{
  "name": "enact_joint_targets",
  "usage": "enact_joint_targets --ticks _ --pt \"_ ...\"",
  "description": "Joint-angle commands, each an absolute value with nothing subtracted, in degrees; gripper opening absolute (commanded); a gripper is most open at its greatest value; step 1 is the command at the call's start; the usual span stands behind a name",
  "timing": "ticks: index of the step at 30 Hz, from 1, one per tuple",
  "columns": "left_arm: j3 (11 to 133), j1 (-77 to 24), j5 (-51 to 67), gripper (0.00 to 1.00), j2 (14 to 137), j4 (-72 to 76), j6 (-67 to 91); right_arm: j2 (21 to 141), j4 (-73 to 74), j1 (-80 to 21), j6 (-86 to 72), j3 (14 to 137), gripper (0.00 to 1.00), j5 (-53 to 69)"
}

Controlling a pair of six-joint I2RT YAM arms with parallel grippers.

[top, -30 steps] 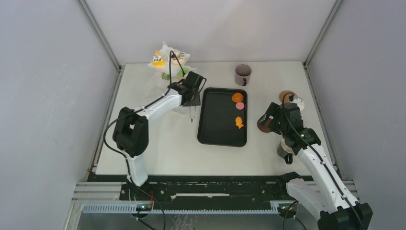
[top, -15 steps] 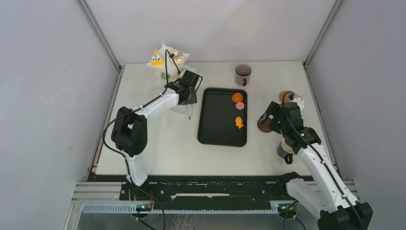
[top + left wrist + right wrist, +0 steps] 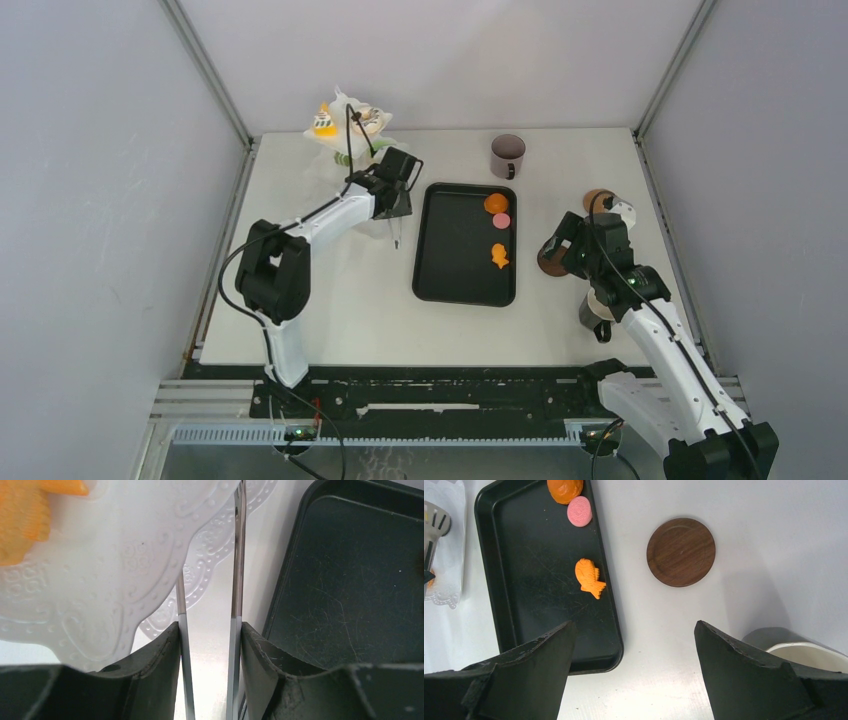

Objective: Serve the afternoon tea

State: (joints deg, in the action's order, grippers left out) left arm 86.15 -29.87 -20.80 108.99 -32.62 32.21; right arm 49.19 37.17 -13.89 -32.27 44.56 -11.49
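Observation:
My left gripper (image 3: 397, 205) is shut on a pair of metal tongs (image 3: 237, 555), whose two blades run between my fingers (image 3: 165, 655). The tongs reach back over the lower plate of the white tiered stand (image 3: 345, 128), left of the black tray (image 3: 450, 255). The stand's plate (image 3: 125, 555) holds an orange pastry (image 3: 25, 515). On the tray lie an orange round pastry (image 3: 495, 203), a pink cookie (image 3: 502, 220) and an orange fish pastry (image 3: 499, 256). My right gripper (image 3: 634, 630) is open and empty over the bare table, right of the tray. One dark mug (image 3: 507, 155) stands at the back; another (image 3: 809, 655) is beside my right finger.
A brown wooden coaster (image 3: 681, 551) lies right of the tray, and a second coaster (image 3: 598, 198) lies farther back near the right wall. Several pastries sit on the stand's tiers at the back left. Grey walls close in both sides.
My left gripper has moved a little left and back toward the stand, still holding the tongs. The right arm has not moved.

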Motion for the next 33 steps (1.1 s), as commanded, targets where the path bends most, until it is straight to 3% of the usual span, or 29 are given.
enact_joint_targets --ticks 1,7,17,33 --pt "87.4 -29.2 -21.3 0.5 108.7 -30.5 34.6 48.5 36.3 -14.1 -31.7 46.9 0.96 -11.9" --pt "87.3 -29.3 -21.3 0.52 108.5 -30.5 34.6 48.5 36.5 -14.1 -31.8 46.8 0.96 -12.0" --pt "84.9 -30.6 -22.1 0.45 104.6 -30.9 34.5 48.5 36.6 -14.1 -32.0 46.9 0.95 -12.0" --pt "82.5 -32.1 -23.9 0.5 100.9 -33.0 36.0 47.8 36.7 -14.3 -32.1 46.7 0.96 -11.7"
